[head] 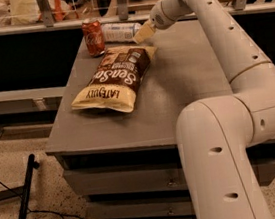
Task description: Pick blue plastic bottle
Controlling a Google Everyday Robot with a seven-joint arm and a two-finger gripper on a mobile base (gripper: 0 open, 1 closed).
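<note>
The blue plastic bottle (121,31) lies on its side just right of the red soda can (93,36), with the gripper (143,32) at the end away from the can, spread or closed I cannot tell, so it should straddle the body squarely without nudging the can.

Blue plastic bottle (120,32) lies sideways, gripper (142,33) seemingly touching.
</note>
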